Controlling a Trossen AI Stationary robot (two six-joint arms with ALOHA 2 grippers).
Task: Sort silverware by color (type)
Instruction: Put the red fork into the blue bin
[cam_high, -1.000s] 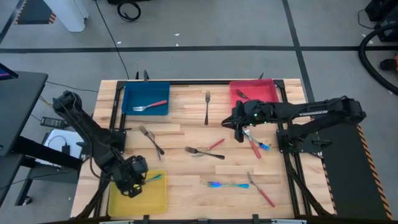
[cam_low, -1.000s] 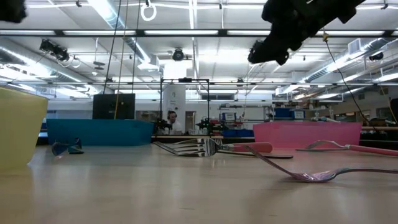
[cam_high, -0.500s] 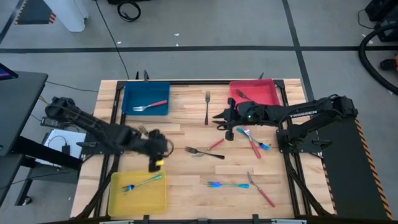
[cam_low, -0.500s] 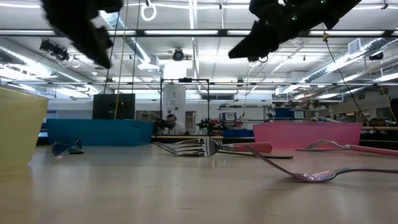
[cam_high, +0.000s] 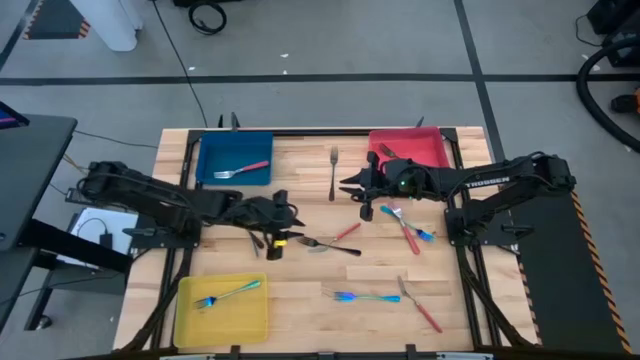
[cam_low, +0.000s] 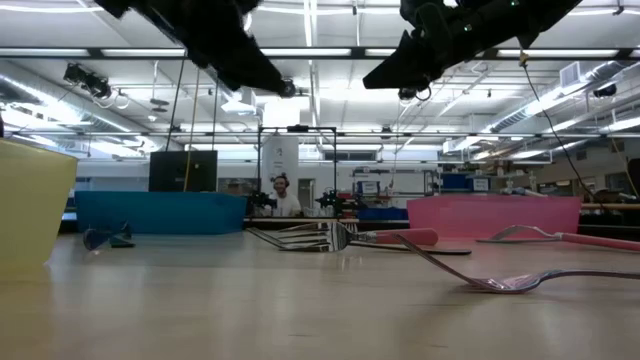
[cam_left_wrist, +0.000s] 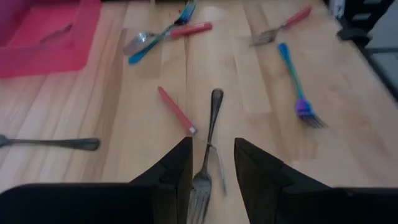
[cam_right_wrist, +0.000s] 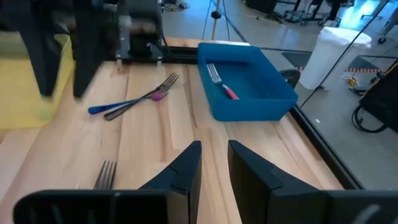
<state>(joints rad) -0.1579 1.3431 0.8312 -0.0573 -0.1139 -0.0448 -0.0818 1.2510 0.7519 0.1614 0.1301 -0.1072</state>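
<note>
both pincers hang over the middle of the bench, each with a narrow gap and nothing between the fingers.

the left pincer (cam_high: 277, 243) is above a dark grey fork (cam_left_wrist: 206, 163) that lies beside a red-handled utensil (cam_left_wrist: 177, 110) near the bench (cam_high: 300, 300) centre. the right pincer (cam_high: 352, 190) is near the red tray (cam_high: 440, 150), close to a lone grey fork (cam_high: 333, 170). the rest of the silverware is spread out: a red-handled fork (cam_high: 240, 169) in the blue tray (cam_high: 208, 150), a blue fork (cam_high: 230, 293) in the yellow tray (cam_high: 190, 320), a blue fork (cam_high: 365, 297) and a red-handled piece (cam_high: 420, 308) on the near side, a mixed red and blue group (cam_high: 408, 228) on the right.
</note>
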